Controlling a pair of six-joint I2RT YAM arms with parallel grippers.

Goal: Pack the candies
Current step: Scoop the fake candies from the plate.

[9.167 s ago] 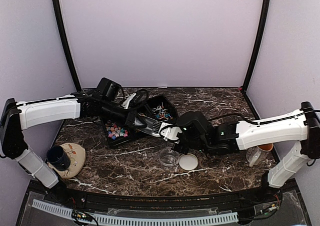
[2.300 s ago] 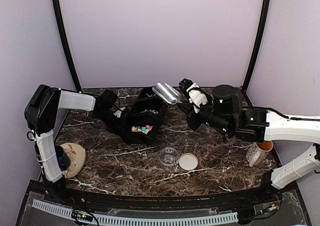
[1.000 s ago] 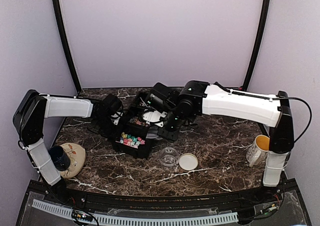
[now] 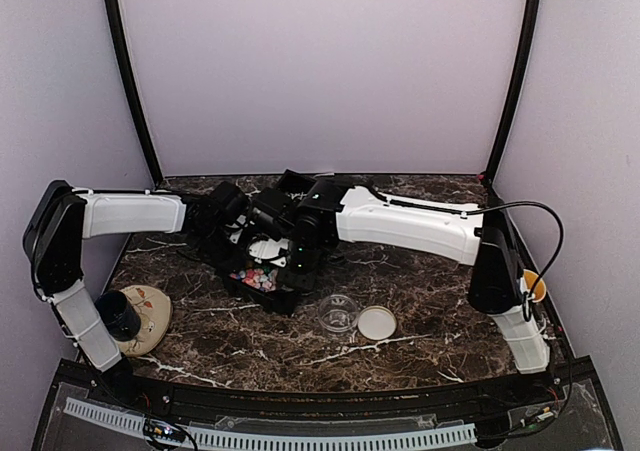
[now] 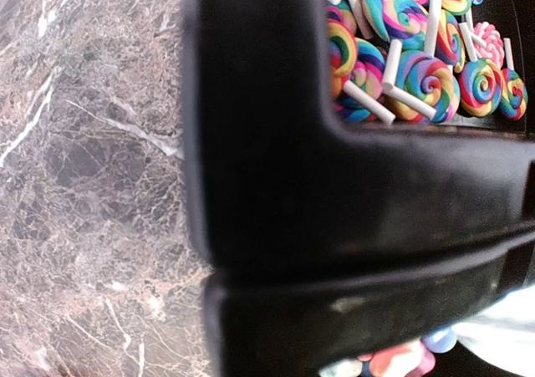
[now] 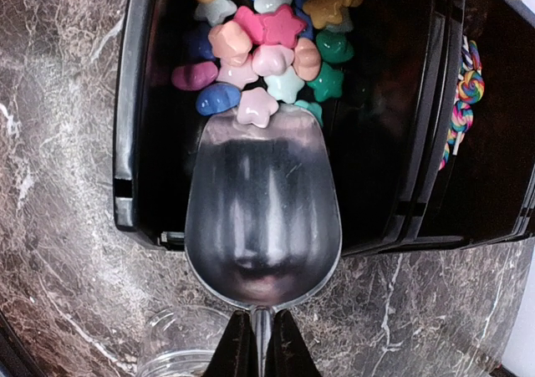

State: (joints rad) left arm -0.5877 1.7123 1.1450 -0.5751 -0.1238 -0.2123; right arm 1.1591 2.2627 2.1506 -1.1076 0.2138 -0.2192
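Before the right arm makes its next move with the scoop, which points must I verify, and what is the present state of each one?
1. Grip on the tool: the right gripper is shut on the handle of the scoop. Ok.
2. Scoop position: its tip touches the near edge of the star candies inside the black tray. Ok.
3. Scoop load: the bowl is empty, with no candy in it yet. Not ok.
4. Target: the clear cup stands open, and its lid lies beside it. Ok.
5. Tray support: the left gripper is at the tray, but its hold is hidden. Cannot tell.
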